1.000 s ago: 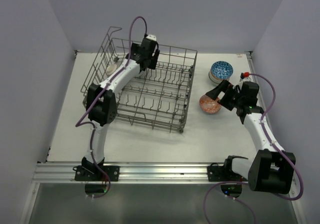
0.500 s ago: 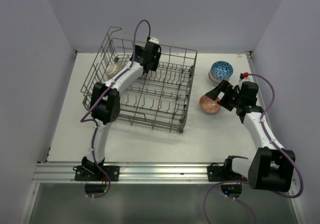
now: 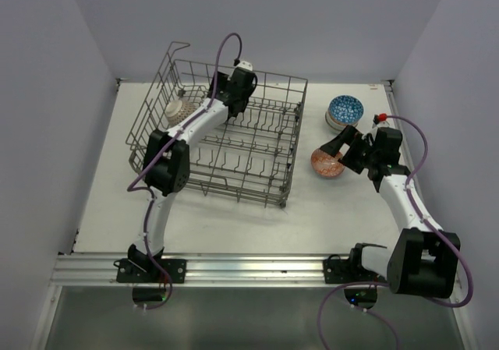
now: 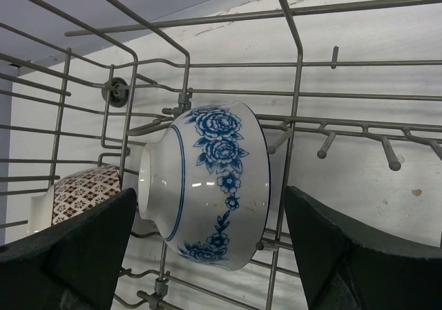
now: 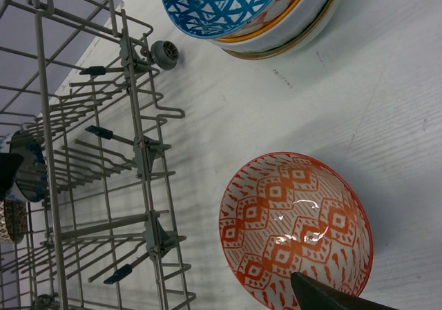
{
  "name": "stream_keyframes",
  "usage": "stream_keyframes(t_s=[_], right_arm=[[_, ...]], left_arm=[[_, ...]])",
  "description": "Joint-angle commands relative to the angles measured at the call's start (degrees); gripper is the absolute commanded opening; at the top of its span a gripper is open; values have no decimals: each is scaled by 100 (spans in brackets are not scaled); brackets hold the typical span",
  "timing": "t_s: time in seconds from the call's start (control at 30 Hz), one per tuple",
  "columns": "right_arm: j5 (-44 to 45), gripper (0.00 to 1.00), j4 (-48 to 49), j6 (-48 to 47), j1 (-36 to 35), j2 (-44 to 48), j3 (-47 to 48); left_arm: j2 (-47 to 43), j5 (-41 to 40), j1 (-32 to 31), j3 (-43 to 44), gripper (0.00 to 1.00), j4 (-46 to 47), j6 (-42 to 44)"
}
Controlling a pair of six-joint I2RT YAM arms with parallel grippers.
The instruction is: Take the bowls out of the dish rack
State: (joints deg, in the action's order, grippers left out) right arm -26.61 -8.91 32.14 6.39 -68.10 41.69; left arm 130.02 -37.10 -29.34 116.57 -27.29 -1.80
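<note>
The grey wire dish rack stands at the back left. In the left wrist view a white bowl with blue flowers stands on edge among the rack's tines. My left gripper is open, one finger on each side of the bowl and neither touching it. A brown-patterned bowl stands behind it, also seen from above. My right gripper is open above the red-patterned bowl on the table. One finger hangs above the bowl's near rim and the other is hidden.
A stack of bowls with a blue-patterned one on top sits at the back right, close to the red bowl. The rack's right wall is left of the red bowl. Grey walls enclose the table.
My left gripper has turned a little, uncovering more of the brown-patterned bowl. The right arm and red bowl have not moved.
</note>
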Motion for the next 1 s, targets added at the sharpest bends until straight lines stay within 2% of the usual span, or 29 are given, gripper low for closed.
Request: stream_keyframes(t_s=[0.0, 0.17, 0.3, 0.67, 0.87, 0.97], right_arm=[[-134, 99, 231, 12, -7, -2, -12], [-125, 99, 223, 12, -7, -2, -21], [-142, 98, 232, 12, -15, -28, -21], [-143, 98, 214, 3, -7, -37, -12], [-116, 99, 214, -6, -7, -11, -12], [-134, 98, 231, 3, -15, -11, -29]], left_arm=[[6, -192, -1, -64, 91, 303, 119], [77, -227, 8, -56, 89, 399, 154], [103, -184, 8, -47, 81, 435, 145], [85, -96, 86, -108, 80, 338, 233], [68, 62, 166, -170, 72, 207, 233], [-20, 142, 192, -284, 73, 285, 57]])
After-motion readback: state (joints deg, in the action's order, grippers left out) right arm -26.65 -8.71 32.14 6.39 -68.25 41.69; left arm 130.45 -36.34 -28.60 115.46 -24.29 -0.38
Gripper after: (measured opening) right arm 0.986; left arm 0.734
